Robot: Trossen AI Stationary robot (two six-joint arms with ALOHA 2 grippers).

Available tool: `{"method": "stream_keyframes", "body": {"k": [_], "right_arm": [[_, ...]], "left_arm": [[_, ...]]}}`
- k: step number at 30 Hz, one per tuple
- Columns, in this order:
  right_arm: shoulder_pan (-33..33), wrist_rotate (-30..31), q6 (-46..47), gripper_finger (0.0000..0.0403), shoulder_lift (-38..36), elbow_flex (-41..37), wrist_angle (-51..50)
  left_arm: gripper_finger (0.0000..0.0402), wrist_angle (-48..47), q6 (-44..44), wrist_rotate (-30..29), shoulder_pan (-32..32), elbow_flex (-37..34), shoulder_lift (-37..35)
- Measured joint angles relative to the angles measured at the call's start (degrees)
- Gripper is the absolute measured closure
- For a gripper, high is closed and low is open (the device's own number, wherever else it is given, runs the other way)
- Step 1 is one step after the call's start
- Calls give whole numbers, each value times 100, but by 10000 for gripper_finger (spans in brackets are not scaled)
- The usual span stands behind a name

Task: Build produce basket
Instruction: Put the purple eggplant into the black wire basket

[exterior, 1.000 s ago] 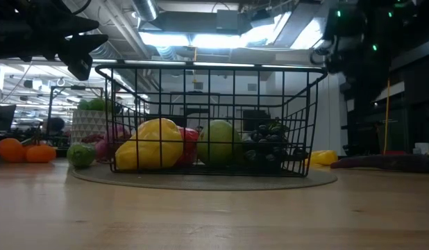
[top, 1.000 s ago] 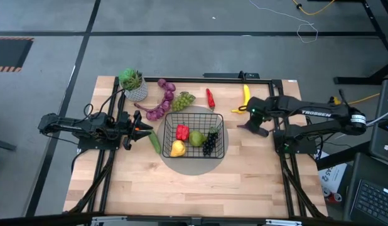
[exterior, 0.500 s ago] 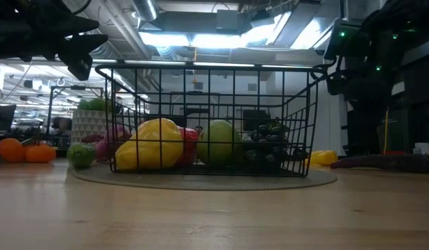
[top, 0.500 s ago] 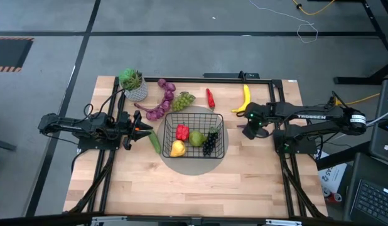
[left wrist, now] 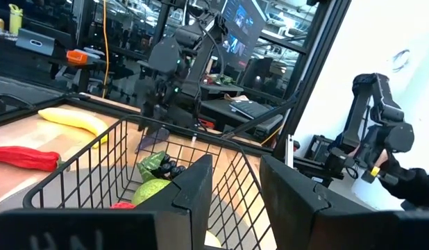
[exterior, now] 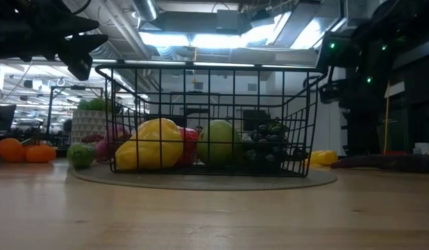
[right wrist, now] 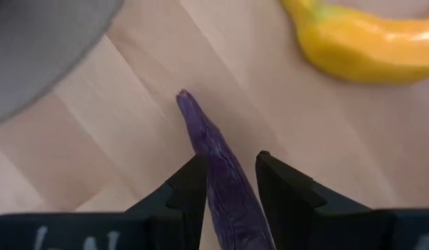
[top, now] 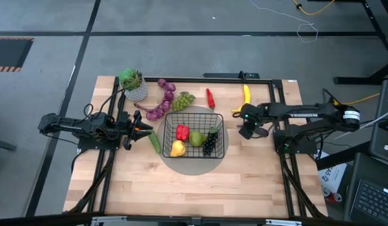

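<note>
The black wire basket (top: 195, 135) stands on a round grey mat (top: 194, 168) and holds a red pepper, a pear, a yellow fruit and black grapes. A purple aubergine (right wrist: 213, 146) lies flat on the table right of the basket, beside a banana (top: 245, 96). My right gripper (top: 248, 128) points steeply down over the aubergine, open, with one finger on each side of it (right wrist: 230, 164). My left gripper (top: 144, 129) waits open at the basket's left, and it holds nothing (left wrist: 235, 170). A string of purple onions, green grapes (top: 183, 99), a red chilli (top: 210, 98) and a cucumber (top: 155, 142) lie around the basket. My right gripper comes from above, slanting down, its fingers (right wrist: 190, 184) standing across the aubergine's thicker half (right wrist: 228, 187). The aubergine lies on the table, its thin tip (right wrist: 183, 97) pointing away. I cannot tell whether the fingers touch it.
A white pot with a green plant (top: 132, 83) stands at the far left corner. Black frame rails run along the table's left and right sides. Bare wood lies between the basket and the near edge (top: 194, 188).
My right gripper has come down toward the aubergine and shifted a little toward the basket, tipping more steeply down. Its finger gap looks unchanged. The produce and basket have stayed where they were.
</note>
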Motion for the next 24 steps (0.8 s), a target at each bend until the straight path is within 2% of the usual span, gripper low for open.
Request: {"method": "stream_keyframes", "body": {"k": [9,24], "right_arm": [[5,-155,-148,276,782,22,33],[11,-435,86,281,1126,7,140]], "left_arm": [[286,-2,0,0,-2,0,0],[286,-4,0,1,-2,2,2]]}}
